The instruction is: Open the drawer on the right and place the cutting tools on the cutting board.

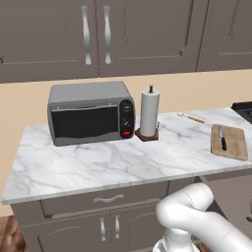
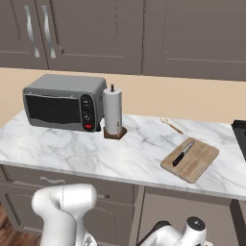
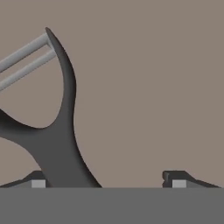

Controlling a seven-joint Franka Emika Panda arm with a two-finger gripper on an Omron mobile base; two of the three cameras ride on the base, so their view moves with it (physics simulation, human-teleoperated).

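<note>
A dark Y-shaped peeler lies on the grey-brown floor of the drawer (image 3: 148, 87), its two silvery bars reaching to the upper left. My gripper (image 3: 107, 181) hangs open just over it, with the tool's stem beside the left fingertip (image 3: 37, 180) and the right fingertip (image 3: 177, 179) well apart from it. Up on the marble counter, the wooden cutting board (image 1: 235, 145) (image 2: 199, 163) lies at the right end. A black-handled knife (image 1: 223, 139) (image 2: 182, 153) rests on it. My arm bends down below the counter's front edge.
A grey toaster oven (image 1: 91, 113) (image 2: 62, 102) stands at the counter's left, with a paper towel roll (image 1: 149, 113) (image 2: 113, 111) beside it. A thin wooden stick (image 1: 191, 117) (image 2: 172, 125) lies near the back wall. A wider drawer front with a curved pull (image 1: 109, 199) sits under the counter.
</note>
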